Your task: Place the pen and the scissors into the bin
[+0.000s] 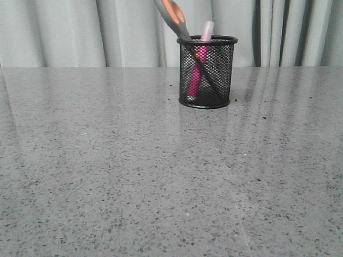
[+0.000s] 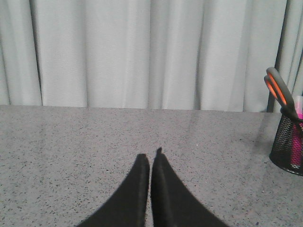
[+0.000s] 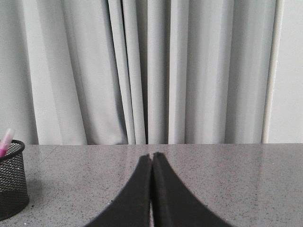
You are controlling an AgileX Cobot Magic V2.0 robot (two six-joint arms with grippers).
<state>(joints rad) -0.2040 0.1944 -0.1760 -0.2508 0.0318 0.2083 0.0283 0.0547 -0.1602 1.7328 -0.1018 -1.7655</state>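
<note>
The black mesh bin (image 1: 207, 72) stands upright at the back middle of the grey table. The magenta pen (image 1: 196, 75) stands inside it, its pale cap above the rim. The scissors (image 1: 172, 17) lean in it too, grey and orange handles sticking up to the left. The bin (image 2: 287, 145) shows at the edge of the left wrist view with the scissors (image 2: 277, 89) and pen (image 2: 298, 106), and also in the right wrist view (image 3: 11, 182) with the pen cap (image 3: 6, 140). My left gripper (image 2: 151, 157) and right gripper (image 3: 152, 156) are shut, empty and far from the bin. Neither arm shows in the front view.
The grey speckled table (image 1: 161, 176) stretches from the front edge to a pale pleated curtain (image 1: 80, 32) hanging behind its far edge. Nothing else stands on it in view.
</note>
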